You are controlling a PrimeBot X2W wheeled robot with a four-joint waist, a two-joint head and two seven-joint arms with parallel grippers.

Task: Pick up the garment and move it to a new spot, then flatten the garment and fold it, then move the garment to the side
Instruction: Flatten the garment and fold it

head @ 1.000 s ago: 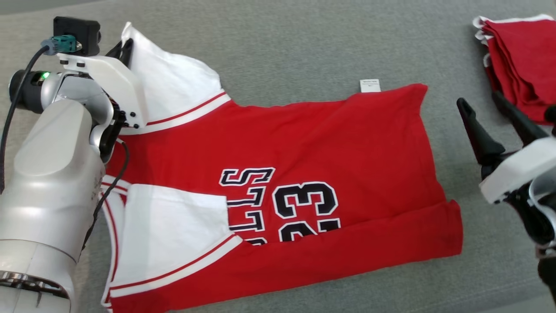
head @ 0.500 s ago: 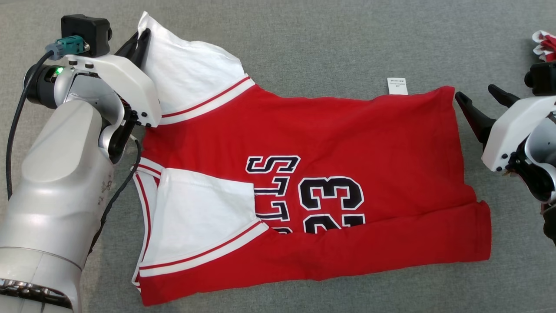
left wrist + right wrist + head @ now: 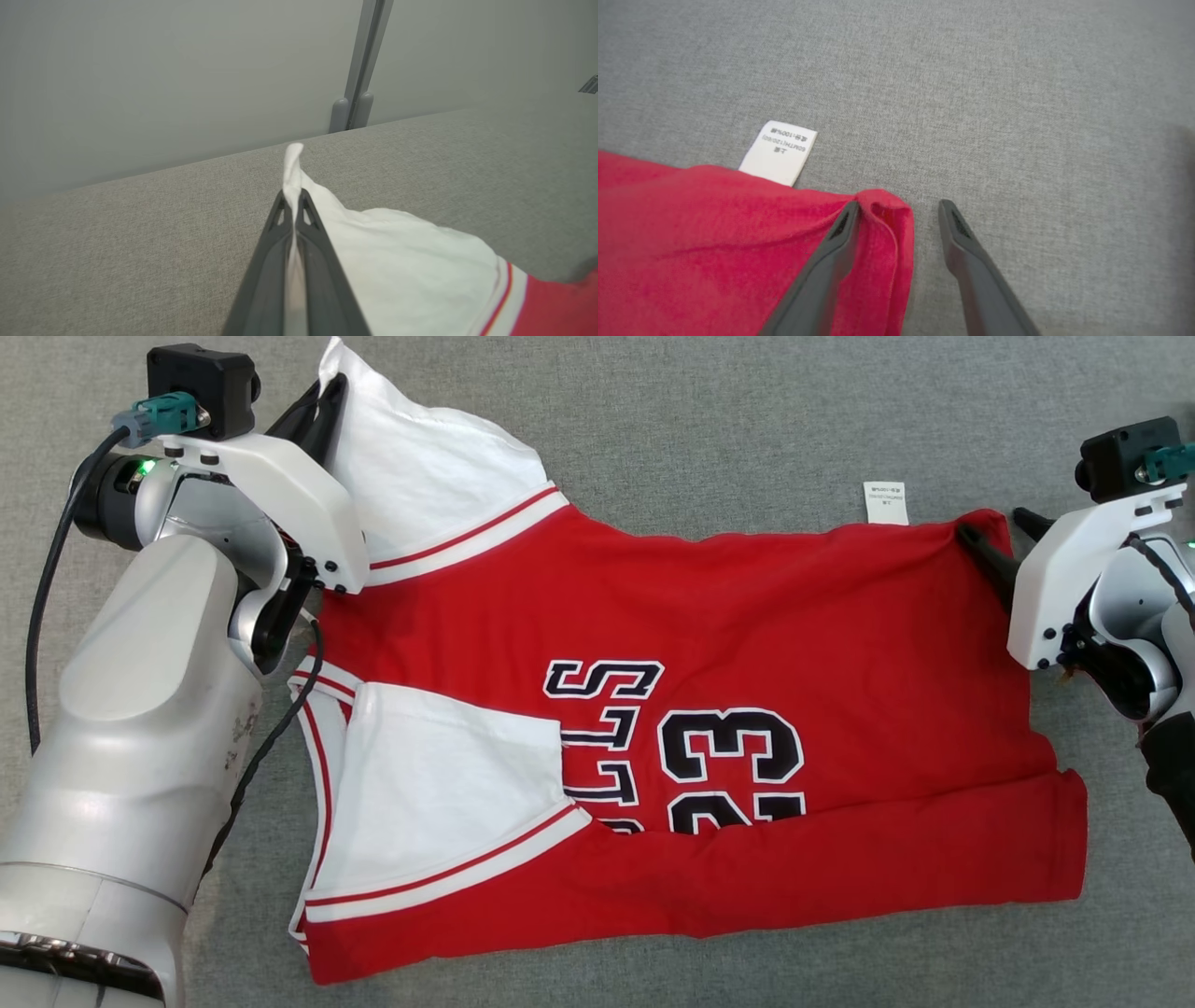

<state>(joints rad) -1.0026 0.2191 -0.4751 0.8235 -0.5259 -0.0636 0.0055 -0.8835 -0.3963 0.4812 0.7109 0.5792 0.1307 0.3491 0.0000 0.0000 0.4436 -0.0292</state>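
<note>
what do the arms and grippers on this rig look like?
Left arm: rounded silver-grey shell, white wrist bracket, black camera box with teal plug, black cable, green light. Right arm: same bracket, box and plug. Both the left gripper and right gripper: two long, tapered dark grey fingers.

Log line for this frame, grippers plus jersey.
left gripper: shut on sleeve | right gripper: open, astride corner | jersey: partly folded, on grey surface

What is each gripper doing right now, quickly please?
Left gripper: closed, holding the shirt by its white sleeve.
Right gripper: open, fingers either side of the shirt's red corner.
</note>
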